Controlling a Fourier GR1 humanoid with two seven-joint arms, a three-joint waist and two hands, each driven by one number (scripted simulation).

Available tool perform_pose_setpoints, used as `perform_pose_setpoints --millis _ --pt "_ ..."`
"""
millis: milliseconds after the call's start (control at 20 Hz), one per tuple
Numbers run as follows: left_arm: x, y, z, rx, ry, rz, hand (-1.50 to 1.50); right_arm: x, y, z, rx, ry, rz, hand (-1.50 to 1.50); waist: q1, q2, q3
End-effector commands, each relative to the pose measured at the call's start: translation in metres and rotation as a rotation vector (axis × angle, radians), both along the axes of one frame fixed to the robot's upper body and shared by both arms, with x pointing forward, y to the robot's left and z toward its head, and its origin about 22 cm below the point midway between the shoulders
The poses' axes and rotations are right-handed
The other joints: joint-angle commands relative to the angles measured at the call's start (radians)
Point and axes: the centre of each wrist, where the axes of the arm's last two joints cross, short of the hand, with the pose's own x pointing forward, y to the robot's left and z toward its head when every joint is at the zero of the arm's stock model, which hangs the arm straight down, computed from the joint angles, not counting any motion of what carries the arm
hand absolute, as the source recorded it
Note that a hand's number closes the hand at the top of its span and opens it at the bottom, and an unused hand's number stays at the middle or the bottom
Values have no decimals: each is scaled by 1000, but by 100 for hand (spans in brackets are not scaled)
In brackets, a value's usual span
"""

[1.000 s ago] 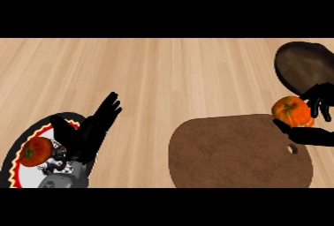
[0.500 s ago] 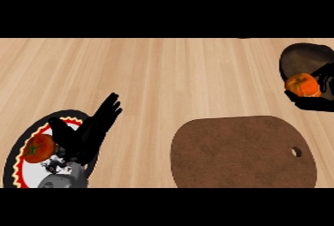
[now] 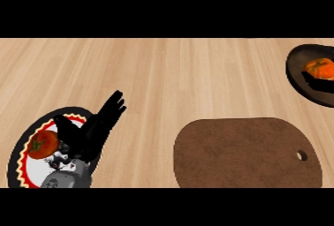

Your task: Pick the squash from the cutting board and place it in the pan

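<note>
The orange squash (image 3: 320, 68) lies inside the dark pan (image 3: 297, 66) at the right edge of the head view. Only a black part of my right hand (image 3: 317, 83) shows, just below the squash and against it; the rest is cut off by the view's edge. The brown cutting board (image 3: 248, 152) lies at the lower right with nothing on it. My left hand (image 3: 91, 132) rests open over a plate at the lower left, fingers straight and pointing up and to the right.
A plate (image 3: 16, 152) with a black and red rim lies at the lower left under my left hand. A red tomato (image 3: 42, 145) sits on it. Light wooden counter (image 3: 169, 75) spreads between the plate, board and pan.
My right hand has carried the squash from above the board's right edge up and right into the pan. The hand now shows higher and less of it. The left hand stayed put.
</note>
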Motion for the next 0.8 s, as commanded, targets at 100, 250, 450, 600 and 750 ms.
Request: perform_pose_setpoints --millis 100,250,450,600,750 --pt "-9 3 4 -7 -15 -30 0 4 -19 1 21 -32 -54 150 30 7 2" --pt "3 -20 5 -11 -22 -51 0 9 -11 -7 -3 -47 -73 150 37 19 4" --pt "3 -14 9 4 -32 -63 0 -15 -46 -9 -18 224 -161 -150 64 30 2" --pt "6 -8 11 -3 -36 -65 0 -16 -49 -8 0 292 -140 -150 74 34 4" --pt "10 -5 9 -9 -31 -58 0 -10 -38 -15 66 297 -77 -150 55 28 5"
